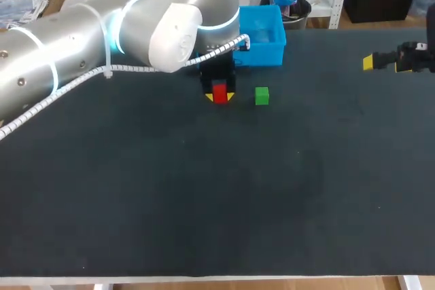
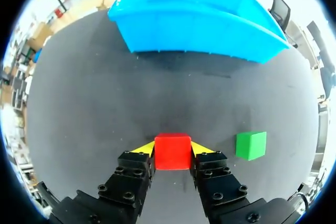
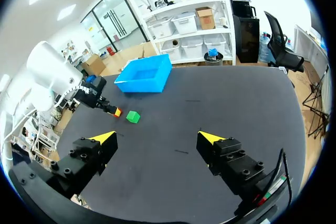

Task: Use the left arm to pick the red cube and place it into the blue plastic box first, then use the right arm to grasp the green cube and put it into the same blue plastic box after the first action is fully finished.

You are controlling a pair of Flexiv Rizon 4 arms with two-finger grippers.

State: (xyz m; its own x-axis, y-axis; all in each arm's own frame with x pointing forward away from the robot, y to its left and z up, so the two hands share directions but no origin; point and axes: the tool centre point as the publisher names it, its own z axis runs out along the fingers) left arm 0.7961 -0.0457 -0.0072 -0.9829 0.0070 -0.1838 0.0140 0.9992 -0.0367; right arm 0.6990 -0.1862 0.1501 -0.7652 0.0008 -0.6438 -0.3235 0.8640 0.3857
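Fingers (image 2: 142,149) of the left gripper (image 2: 172,150) are clamped on the red cube (image 2: 172,157), one yellow tip pressed against each side, so that one's properly pinched. The cube is down low at the black table (image 1: 204,188), though I honestly can't tell if it's resting on the surface or a hair off it.

The green cube (image 2: 250,145) sits on the table just beside the red one, on the right arm's side. It's apart from it and not touching the fingers either. The blue plastic box (image 2: 194,19) is straight ahead of the left gripper, past both cubes, near the far edge of the table. From the head view, the left arm comes in big from the left and reaches across to the far middle, right in front of the box.

The right gripper (image 3: 157,139) hangs over at the right side of the table, well apart from the cubes and the box. Its two fingers are spread wide over bare table.
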